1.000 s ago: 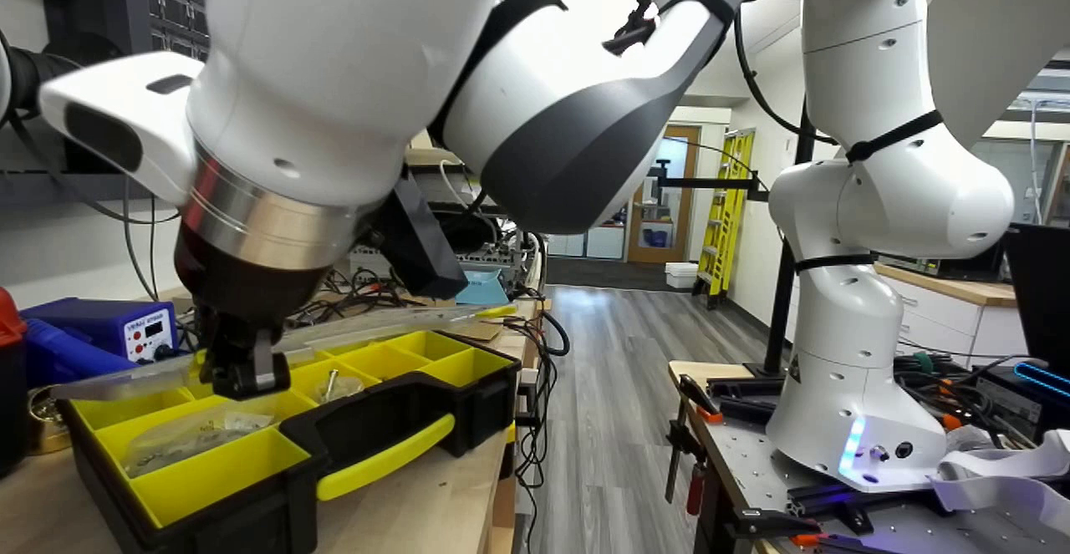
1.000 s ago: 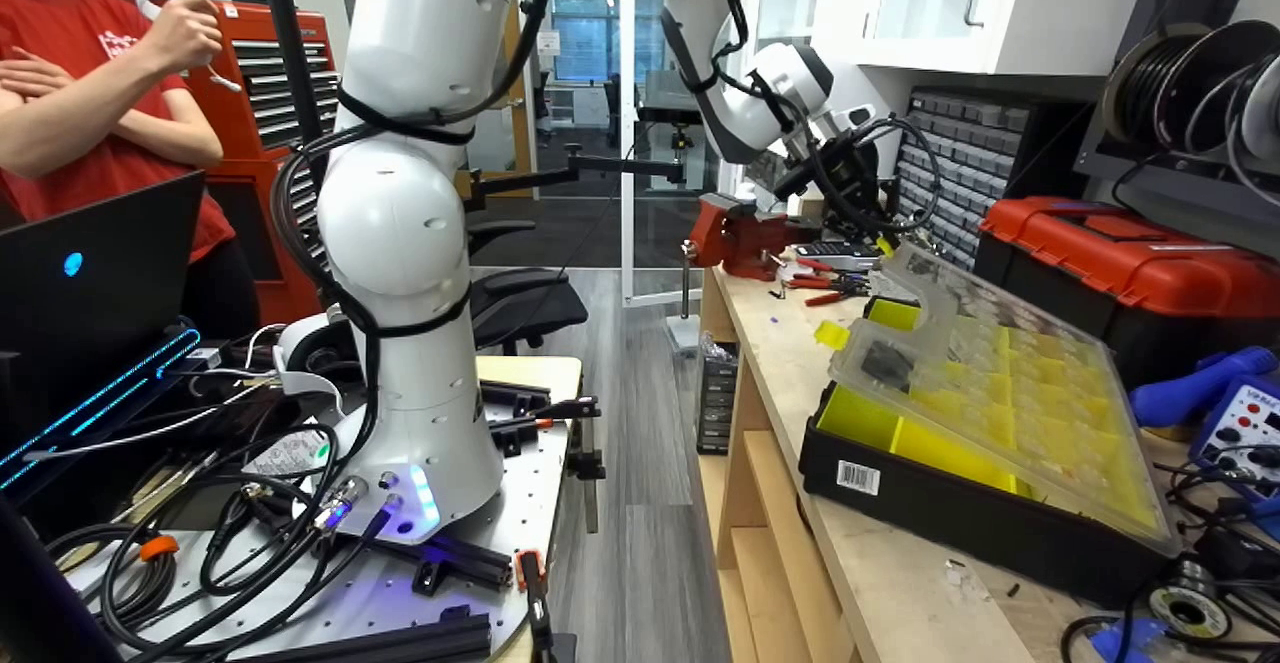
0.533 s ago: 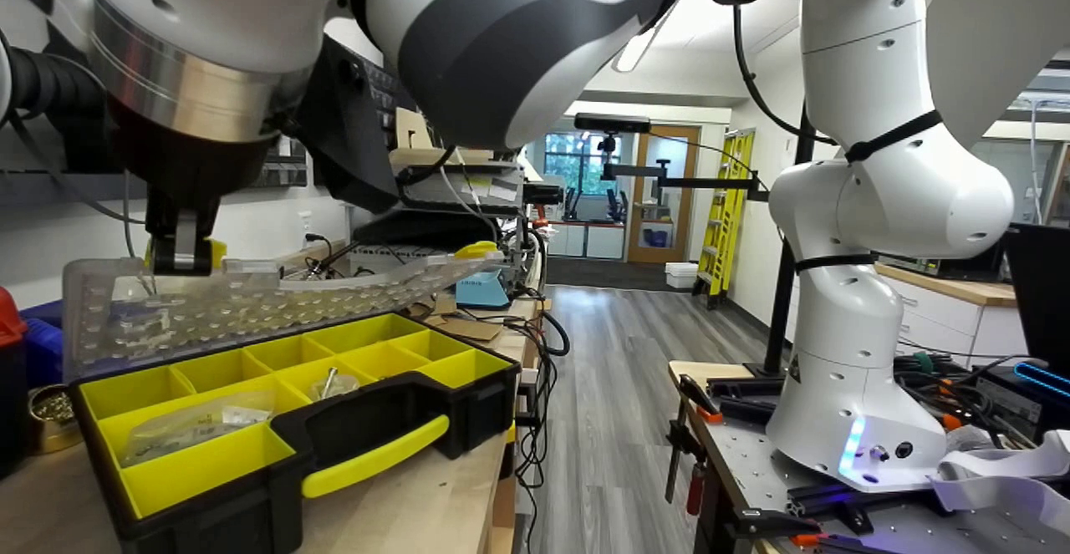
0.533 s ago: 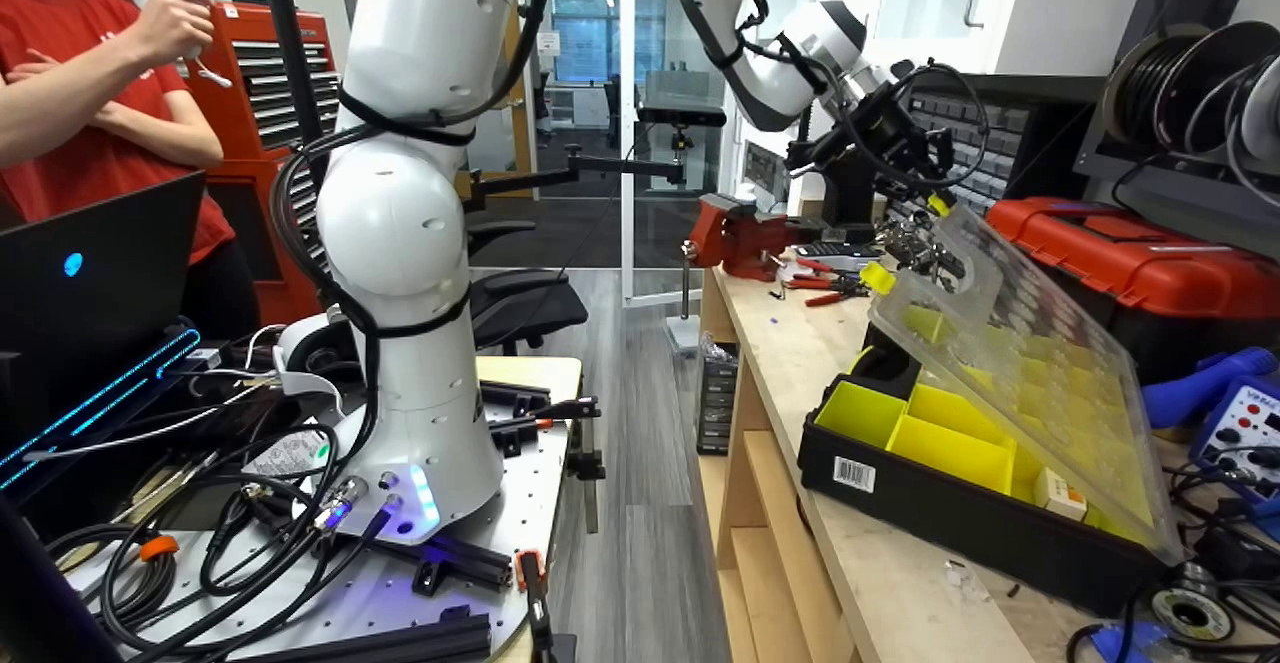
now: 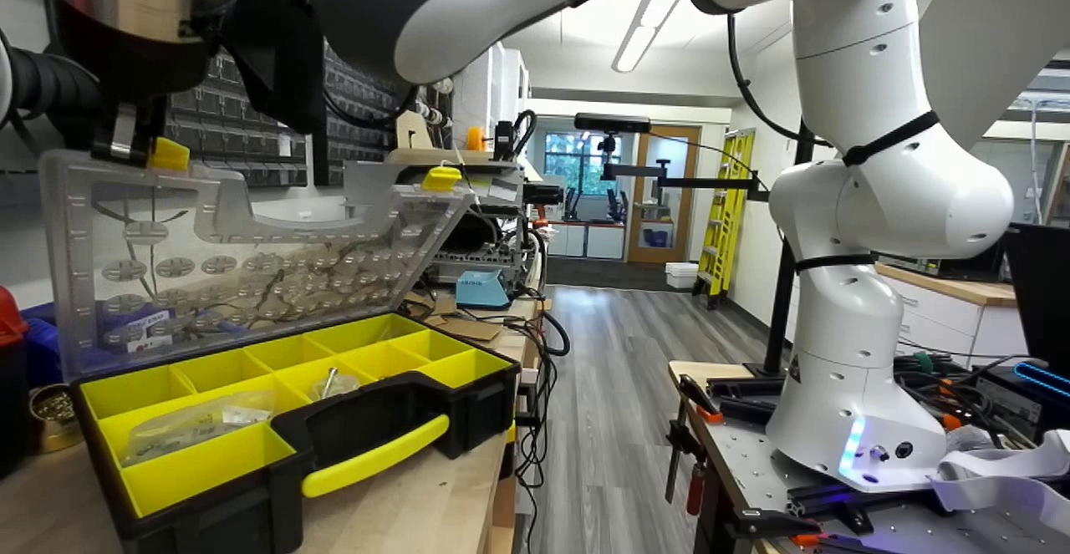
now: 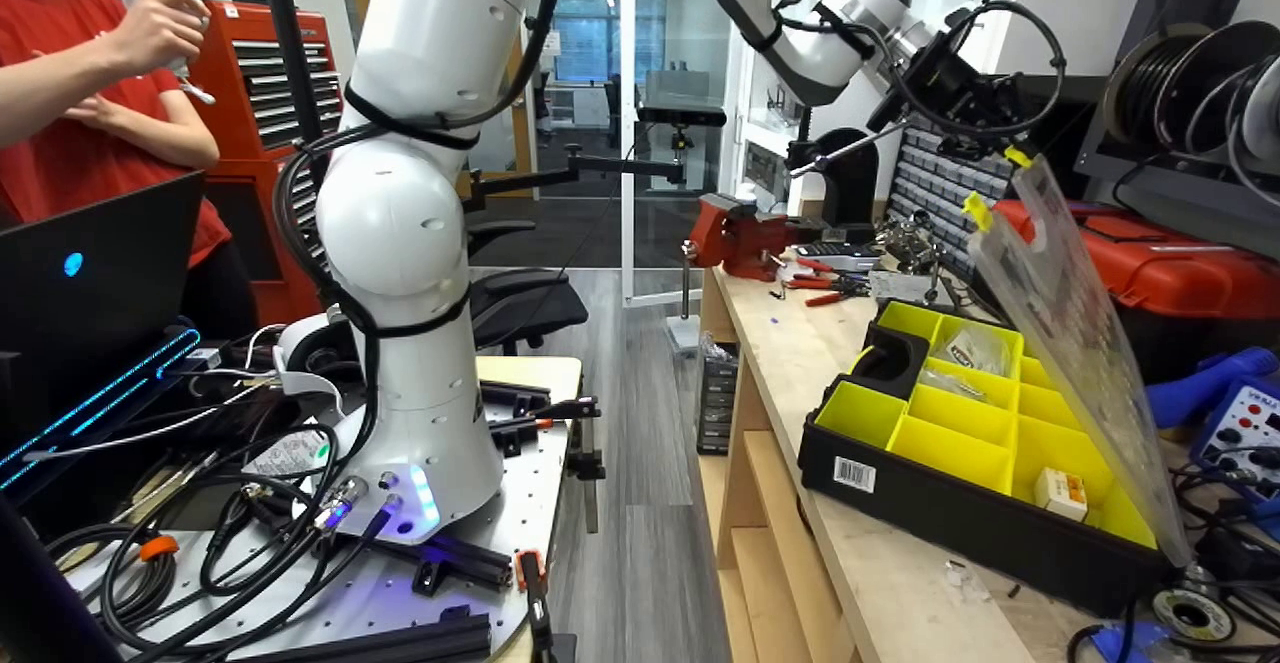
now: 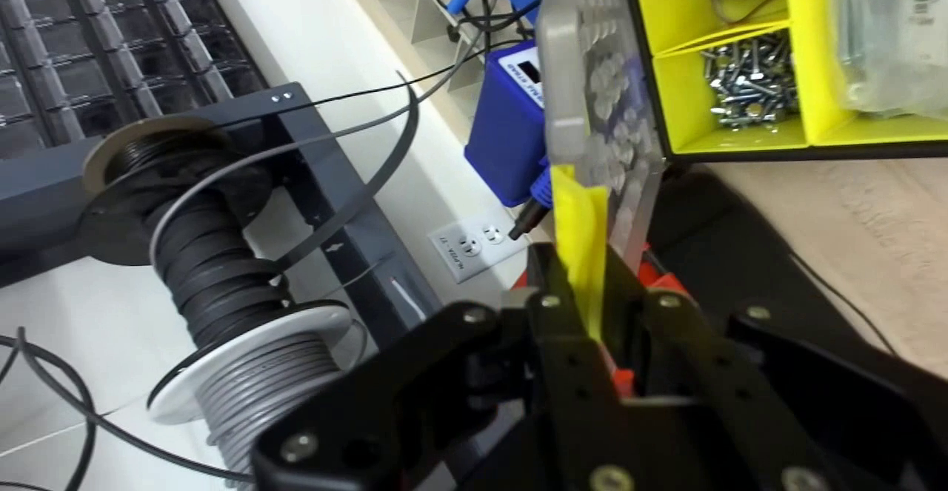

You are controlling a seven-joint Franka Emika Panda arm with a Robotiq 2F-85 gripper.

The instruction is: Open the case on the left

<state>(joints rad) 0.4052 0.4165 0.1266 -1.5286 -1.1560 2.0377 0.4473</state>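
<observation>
Bolts (image 7: 754, 80) in the case (image 7: 807, 69), wrist view only; gripper (image 7: 586, 287) fingers (image 7: 555, 335) tight around a yellow latch (image 7: 579, 228).

2 exterior views share the case (image 6: 960, 518) from opposite ends

At eight o'clock in an exterior view, I am seeing a wide, flat, black plastic case (image 5: 234, 514) with boxy yellow plastic bins (image 5: 209, 464) and a curved yellow plastic handle (image 5: 376, 459). Its flat, clear plastic lid (image 5: 221, 266) is carrying rows of pale ovals and stubby yellow latches (image 5: 440, 179). In my wrist view, at five o'clock, the jointed black gripper (image 7: 586, 280) is showing round silver screw heads (image 7: 300, 446).
</observation>
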